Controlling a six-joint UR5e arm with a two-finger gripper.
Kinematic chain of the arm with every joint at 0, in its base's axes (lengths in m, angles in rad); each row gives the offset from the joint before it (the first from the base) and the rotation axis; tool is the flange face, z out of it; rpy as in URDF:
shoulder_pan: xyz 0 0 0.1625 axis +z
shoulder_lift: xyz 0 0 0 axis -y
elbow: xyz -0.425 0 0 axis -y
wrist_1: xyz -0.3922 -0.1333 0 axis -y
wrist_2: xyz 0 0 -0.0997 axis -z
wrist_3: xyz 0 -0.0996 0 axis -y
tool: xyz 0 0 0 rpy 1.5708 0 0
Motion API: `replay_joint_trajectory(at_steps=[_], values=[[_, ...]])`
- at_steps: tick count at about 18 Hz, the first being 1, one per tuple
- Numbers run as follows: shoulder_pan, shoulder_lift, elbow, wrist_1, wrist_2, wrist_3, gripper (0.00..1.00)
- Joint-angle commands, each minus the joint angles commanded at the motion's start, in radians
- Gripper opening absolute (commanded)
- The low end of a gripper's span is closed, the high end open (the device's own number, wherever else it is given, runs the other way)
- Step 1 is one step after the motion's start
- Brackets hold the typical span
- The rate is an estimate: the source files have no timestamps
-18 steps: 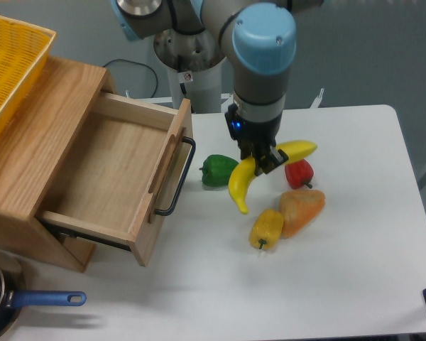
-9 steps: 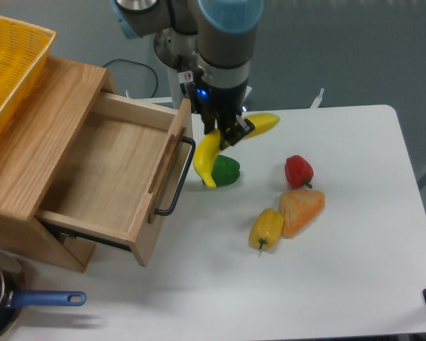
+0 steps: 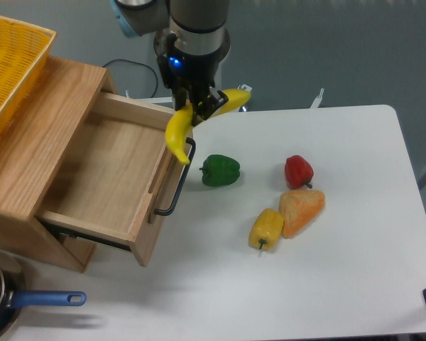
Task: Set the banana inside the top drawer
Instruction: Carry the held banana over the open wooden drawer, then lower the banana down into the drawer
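Note:
My gripper point(image 3: 197, 105) is shut on the banana point(image 3: 180, 131), a long curved bright-yellow fruit, and holds it in the air above the front edge of the top drawer point(image 3: 113, 170). The drawer is a shallow light-oak box, pulled open, with a black bar handle point(image 3: 177, 179) on its front. The banana's lower end hangs over the drawer front near the handle; its upper end points right, past the fingers. The drawer's inside shows bare wood.
A green pepper point(image 3: 220, 170), a red pepper point(image 3: 299, 170), a piece of bread and a short yellow pepper point(image 3: 267, 228) lie on the white table point(image 3: 355, 270). A yellow basket point(image 3: 11, 64) sits on the cabinet top. A blue-handled pan point(image 3: 7, 304) is at the front left.
The gripper has carried the banana up and to the left, from among the peppers, past the green pepper, to the drawer's front edge. The peppers have not moved.

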Motion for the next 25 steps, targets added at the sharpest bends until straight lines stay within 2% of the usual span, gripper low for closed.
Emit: replay_joint_trajectory(at_steps=[5, 11, 15, 21, 25], values=[[-0.021, -0.006, -0.002, 0.008, -0.058, -0.086, 0.36], [-0.063, -0.032, -0.005, 0.018, -0.071, -0.135, 0.36], [-0.113, -0.066, -0.008, 0.084, -0.068, -0.219, 0.36], [-0.135, -0.090, -0.009, 0.100, -0.068, -0.235, 0.37], [-0.137, -0.087, -0.006, 0.098, -0.069, -0.232, 0.37]])
